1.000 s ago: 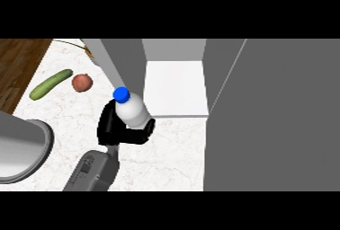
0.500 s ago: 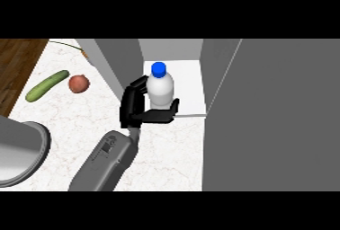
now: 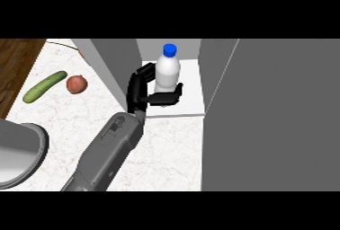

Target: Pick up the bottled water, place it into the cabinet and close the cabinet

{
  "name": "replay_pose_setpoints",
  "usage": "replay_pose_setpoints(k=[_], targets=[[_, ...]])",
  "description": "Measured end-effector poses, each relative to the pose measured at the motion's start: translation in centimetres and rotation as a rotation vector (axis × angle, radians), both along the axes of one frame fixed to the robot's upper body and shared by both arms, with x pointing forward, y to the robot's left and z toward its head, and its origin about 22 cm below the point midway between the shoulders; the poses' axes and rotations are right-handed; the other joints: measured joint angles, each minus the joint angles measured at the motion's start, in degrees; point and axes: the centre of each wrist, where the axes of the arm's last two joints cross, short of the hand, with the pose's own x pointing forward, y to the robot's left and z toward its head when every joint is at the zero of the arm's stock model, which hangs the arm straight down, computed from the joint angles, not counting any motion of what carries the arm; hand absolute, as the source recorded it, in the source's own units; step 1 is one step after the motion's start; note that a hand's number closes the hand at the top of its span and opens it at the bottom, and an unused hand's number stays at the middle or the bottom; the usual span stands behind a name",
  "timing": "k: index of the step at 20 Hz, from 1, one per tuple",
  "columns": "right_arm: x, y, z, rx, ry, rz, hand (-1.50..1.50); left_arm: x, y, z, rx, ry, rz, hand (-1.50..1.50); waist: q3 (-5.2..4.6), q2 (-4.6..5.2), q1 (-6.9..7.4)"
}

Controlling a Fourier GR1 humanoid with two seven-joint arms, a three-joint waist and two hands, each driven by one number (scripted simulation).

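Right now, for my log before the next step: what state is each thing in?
White water bottle with blue cap: upright, capped, held inside the cabinet.
Grey cabinet: open.
Black hand: curled round the bottle.
Green cucumber: lying on the counter.
Reddish onion: resting beside the cucumber.

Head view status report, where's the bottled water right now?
One robot hand curled round the white plastic water bottle with blue cap, side uncertain. Bottle upright over the grey cabinet's white shelf. Cabinet door open, path clear.
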Motion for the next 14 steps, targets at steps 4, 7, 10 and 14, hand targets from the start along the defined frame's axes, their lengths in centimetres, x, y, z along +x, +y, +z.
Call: replay_pose_setpoints(k=[4,7,10,14], targets=[[-0.2,-0.1,-0.1,0.012,0.005,0.004,-1.5,1.3,-0.2,0.1,0.004,0.016,0.013,1.5,0.0,0.13,-0.33],[-0.2,-0.2,-0.1,0.011,0.005,0.011,-1.5,2.3,-0.5,0.6,0.019,0.008,0.032,1.5,-0.01,0.25,-0.63],[0.1,-0.1,-0.1,0.02,0.0,0.019,-1.5,3.1,-0.6,0.8,0.034,-0.003,0.053,1.5,-0.02,0.41,-0.87],[0.0,-0.4,0.0,0.018,-0.007,0.03,-1.5,4.4,-0.7,1.6,0.069,-0.024,0.083,1.5,-0.01,0.55,-1.16]])
